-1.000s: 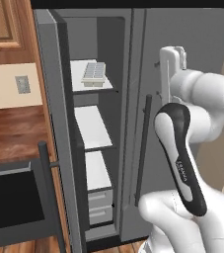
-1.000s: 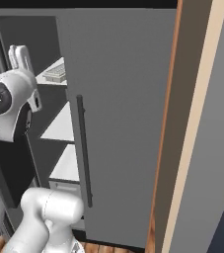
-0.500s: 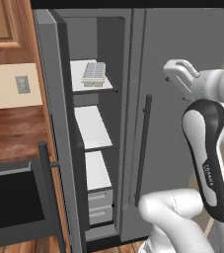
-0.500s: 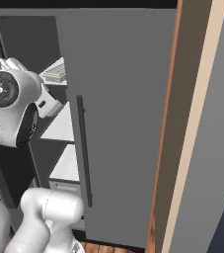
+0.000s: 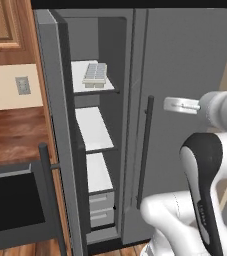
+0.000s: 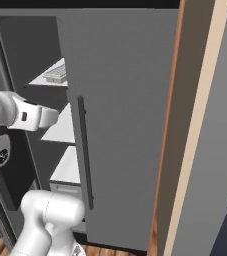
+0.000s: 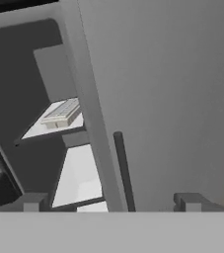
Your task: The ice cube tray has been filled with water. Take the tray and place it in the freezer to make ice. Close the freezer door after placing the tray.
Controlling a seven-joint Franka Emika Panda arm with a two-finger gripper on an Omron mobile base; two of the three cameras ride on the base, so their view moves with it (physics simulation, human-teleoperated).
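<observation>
The ice cube tray (image 5: 95, 74) lies flat on the top white shelf inside the freezer (image 5: 82, 40), whose freezer door (image 5: 52, 100) stands swung out to the left, seen edge-on. From the right base view the ice cube tray (image 6: 55, 75) peeks out past the closed right door. My gripper (image 5: 167, 104) hovers in front of that closed door, pointing left toward the freezer, well short of the tray and lower than it. In the hand view the gripper (image 7: 111, 201) is open with nothing between its fingertips, and the ice cube tray (image 7: 61, 113) sits up left on its shelf.
The plain grey right door (image 5: 185, 60) is shut, its vertical bar handle (image 5: 144, 150) just left of my hand. Lower white shelves (image 5: 92, 127) and drawers (image 5: 102, 207) fill the freezer. A dark appliance front (image 5: 12, 205) with a bar handle stands lower left, below wood panelling.
My hand has dropped from high beside the freezer to mid-height before the closed right door and turned toward the opening. The tray stays on its shelf and the jaws stay open.
</observation>
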